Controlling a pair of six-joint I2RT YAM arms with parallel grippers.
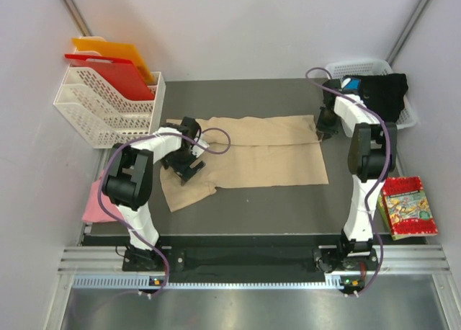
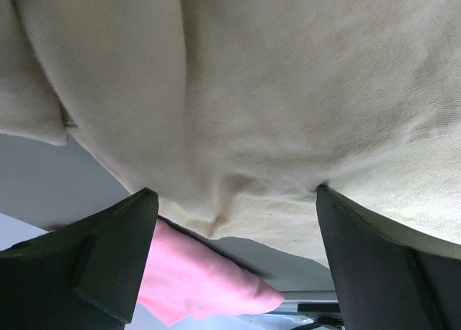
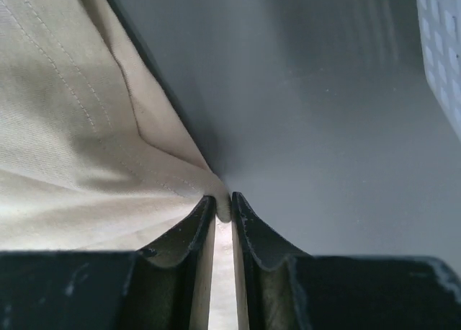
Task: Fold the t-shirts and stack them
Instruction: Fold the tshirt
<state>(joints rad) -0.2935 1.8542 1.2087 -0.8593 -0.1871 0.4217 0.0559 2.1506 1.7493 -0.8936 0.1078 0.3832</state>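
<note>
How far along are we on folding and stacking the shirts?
Nothing is stacked yet. In hand: the beige t-shirt lies spread, seemingly partly folded; the right gripper pinches its edge, the left gripper hangs open over it. Left: the pink t-shirt at the table's left edge and the black t-shirt in the basket.

Pink t-shirt (image 1: pixel 92 207), lower left: mostly behind left arm (image 1: pixel 128 182). Black t-shirt (image 1: pixel 385 92), upper right: print too small to tell. Beige t-shirt (image 1: pixel 266 157): left part under left gripper (image 1: pixel 184 163).
</note>
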